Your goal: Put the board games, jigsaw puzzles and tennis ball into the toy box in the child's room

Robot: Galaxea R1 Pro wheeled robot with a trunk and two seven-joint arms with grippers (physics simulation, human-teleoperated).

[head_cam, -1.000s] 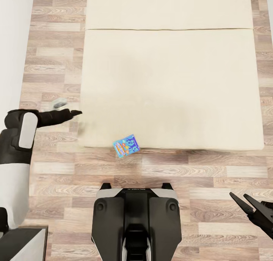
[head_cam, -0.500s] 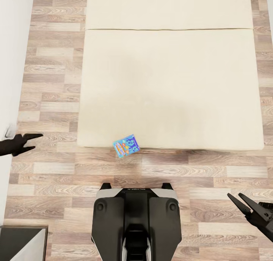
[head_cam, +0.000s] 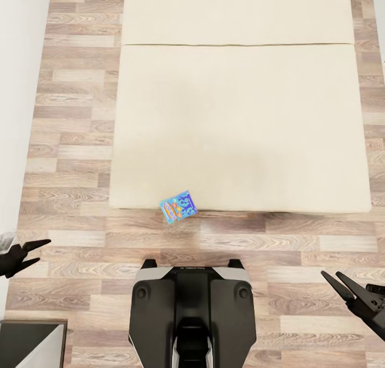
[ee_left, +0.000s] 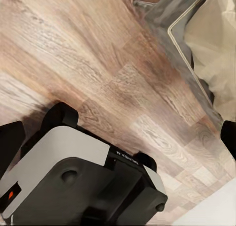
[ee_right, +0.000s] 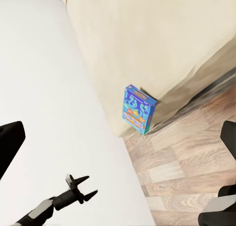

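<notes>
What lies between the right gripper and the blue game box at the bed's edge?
Bare wood-plank floor, as the head view shows: nothing rests between the right gripper and the blue game box, which is at the bed's near edge.

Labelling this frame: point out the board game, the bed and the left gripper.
Board game (head_cam: 178,208): head view, middle of its blue printed face.
Bed (head_cam: 240,127): head view, bare cream top.
Left gripper (head_cam: 36,251): head view, midway between its spread fingertips.
</notes>
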